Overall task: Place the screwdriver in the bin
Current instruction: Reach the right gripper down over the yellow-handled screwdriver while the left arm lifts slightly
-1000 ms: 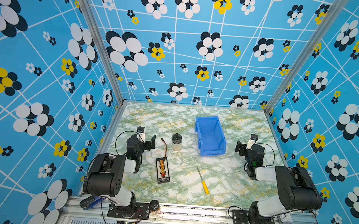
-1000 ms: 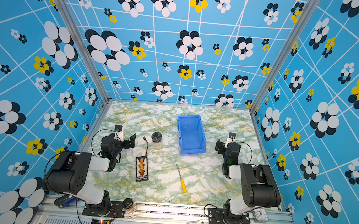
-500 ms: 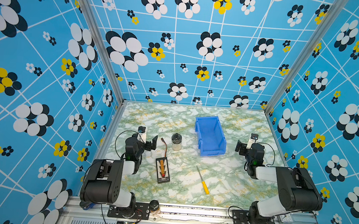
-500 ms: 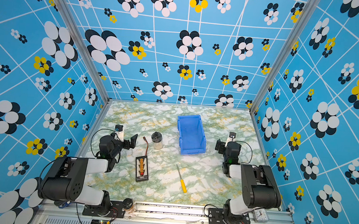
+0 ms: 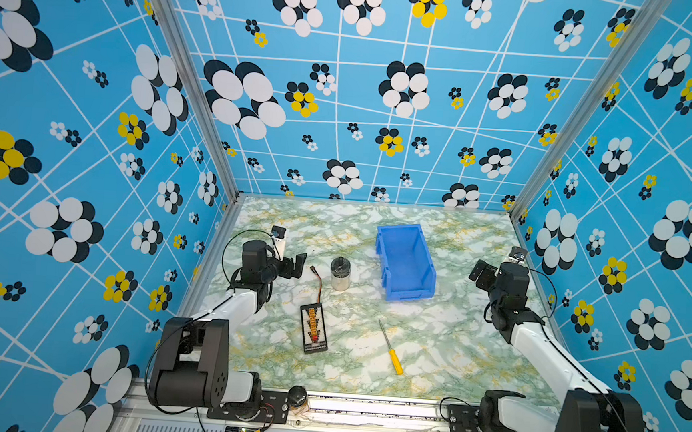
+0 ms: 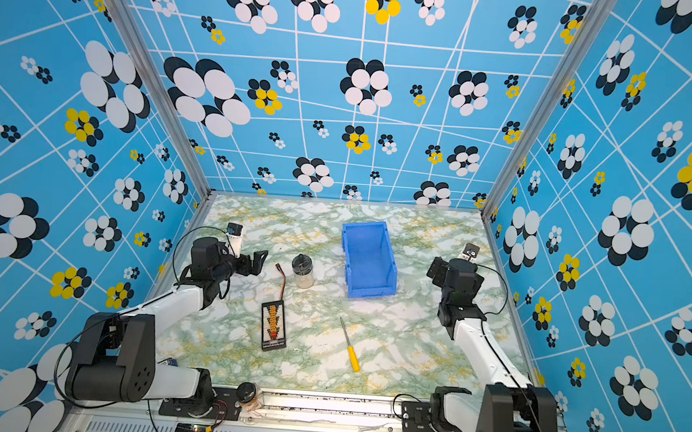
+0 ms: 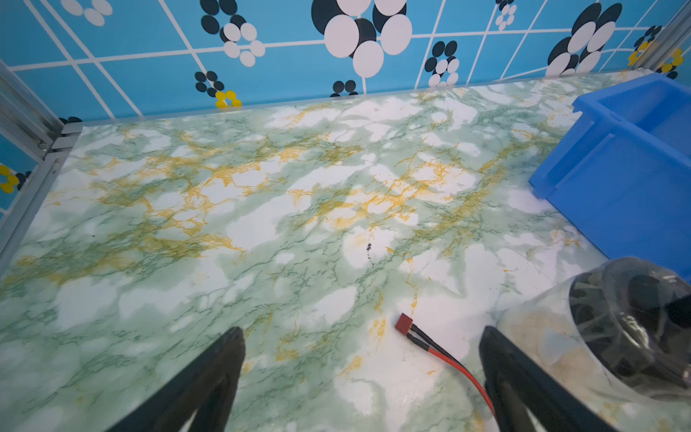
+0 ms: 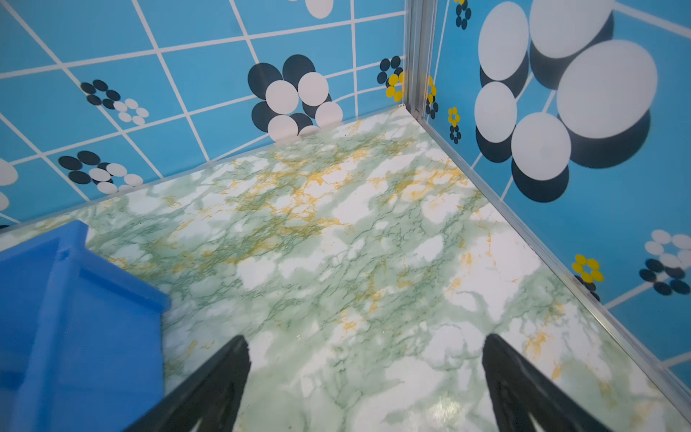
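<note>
The screwdriver [image 5: 389, 347] [image 6: 350, 344], yellow-handled with a thin dark shaft, lies flat on the marble table near the front, its tip pointing toward the back. The blue bin [image 5: 410, 292] [image 6: 372, 290] stands behind it at mid-table, and it shows nothing inside. My left gripper [image 5: 297, 262] [image 6: 261, 258] hovers open at the left, beside the jar. My right gripper [image 5: 478, 272] [image 6: 433, 269] hovers open to the right of the bin. In the wrist views both grippers [image 7: 362, 333] [image 8: 366, 339] have only table between their fingers. The bin's wall [image 7: 617, 179] [image 8: 74, 318] shows at the edge of each.
A glass jar [image 5: 340, 273] [image 6: 303, 270] [image 7: 617, 329] with a black lid stands left of the bin. A black circuit board [image 5: 313, 327] [image 6: 274, 324] lies front left, its red wire plug [image 7: 405, 323] near my left fingers. Patterned walls close three sides.
Both arms have stretched out a little, carrying the grippers slightly toward the back. The screwdriver, bin, jar and board have not moved.
</note>
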You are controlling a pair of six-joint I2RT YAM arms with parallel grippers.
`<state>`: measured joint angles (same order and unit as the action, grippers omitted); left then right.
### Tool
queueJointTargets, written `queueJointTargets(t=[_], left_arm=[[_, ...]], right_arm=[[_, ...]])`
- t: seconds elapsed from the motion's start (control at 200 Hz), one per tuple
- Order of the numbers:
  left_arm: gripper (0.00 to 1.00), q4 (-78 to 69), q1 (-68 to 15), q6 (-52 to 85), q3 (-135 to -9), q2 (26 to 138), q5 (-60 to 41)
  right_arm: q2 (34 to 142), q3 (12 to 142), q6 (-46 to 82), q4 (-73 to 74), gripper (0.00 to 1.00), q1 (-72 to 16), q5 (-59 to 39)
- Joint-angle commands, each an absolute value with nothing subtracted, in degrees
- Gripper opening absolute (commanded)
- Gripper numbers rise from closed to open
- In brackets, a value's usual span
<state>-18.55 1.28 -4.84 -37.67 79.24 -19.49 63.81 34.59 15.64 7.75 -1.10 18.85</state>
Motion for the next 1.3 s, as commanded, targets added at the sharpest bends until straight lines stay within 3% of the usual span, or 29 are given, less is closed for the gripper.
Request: queueJointTargets(t=[0.0, 0.145, 0.335, 0.535, 0.81, 0.955, 1.089, 1.294], left_arm=[[0.99, -1.03, 1.75, -7.55, -44.05, 77.44, -23.01], [0.99, 10.31, 1.56, -7.38, -51.1, 76.34, -23.92], [0.99, 24.25, 1.49, -8.12, -60.54, 74.78, -24.65], [0.99, 29.64, 1.75, -6.88, -65.77, 73.46, -24.28], [0.99, 30.55, 1.74, -4.72, -68.72, 74.34, -28.67], [0.99, 31.44, 1.76, -4.22, -70.95, 76.1, -25.59], [0.99, 32.42, 1.76, -4.65, -72.21, 76.55, -26.4], [0.99, 32.95, 1.66, -4.67, -72.25, 76.55, -26.89]], right_arm=[[59.01, 37.71, 24.06, -11.64, 0.99, -1.94, 16.31], [54.51, 40.24, 26.47, -23.5, 0.99, -6.14, 11.58], [54.76, 43.2, 29.59, -34.98, 0.93, -20.96, 5.18], [60.97, 45.02, 31.93, -40.84, 0.9, -38.07, 4.48], [73.46, 48.19, 34.83, -42.0, 0.77, -56.06, 3.98], [77.45, 48.52, 37.09, -39.91, 0.73, -61.08, 4.22], [79.97, 46.54, 39.03, -35.87, 0.64, -61.52, 3.06], [84.52, 47.46, 40.67, -36.05, 0.59, -62.33, 4.39]])
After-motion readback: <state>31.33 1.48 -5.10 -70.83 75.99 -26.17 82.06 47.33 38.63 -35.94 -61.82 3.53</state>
